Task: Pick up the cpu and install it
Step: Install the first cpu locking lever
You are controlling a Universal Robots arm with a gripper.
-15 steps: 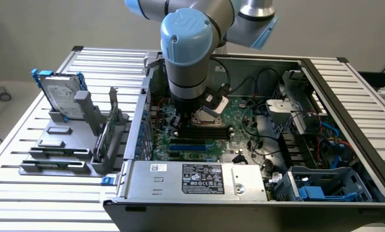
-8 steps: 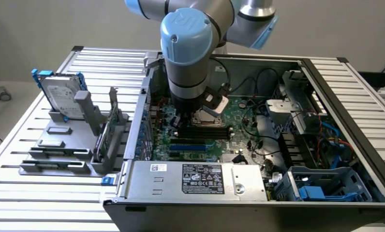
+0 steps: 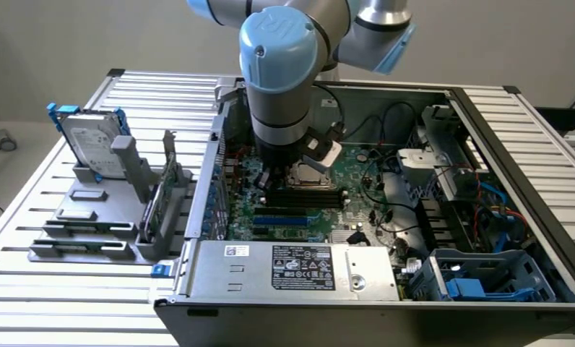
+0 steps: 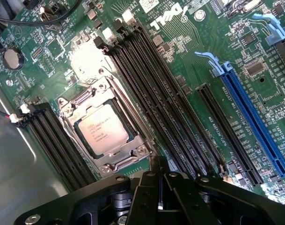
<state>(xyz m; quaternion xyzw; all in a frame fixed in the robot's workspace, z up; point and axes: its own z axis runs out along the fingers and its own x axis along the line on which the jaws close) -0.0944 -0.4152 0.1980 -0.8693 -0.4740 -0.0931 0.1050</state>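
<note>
The cpu (image 4: 102,130) is a small square chip with a shiny silver top, and it lies flat inside the dark metal-framed socket (image 4: 67,108) on the green motherboard (image 4: 189,70). My gripper (image 4: 159,187) is shut with nothing between its black fingers, and its tips sit just beside the socket's corner, apart from the chip. In the exterior view the arm reaches straight down into the open computer case (image 3: 480,130), with the gripper (image 3: 271,181) low over the board next to the socket (image 3: 310,176).
Black memory slots (image 4: 156,93) run beside the socket, and blue expansion slots (image 4: 247,112) lie further off. A silver hard drive with blue rails (image 3: 90,141) stands on a grey rack at the exterior view's left. The power supply (image 3: 302,267), cables and a blue drive cage (image 3: 485,278) crowd the case.
</note>
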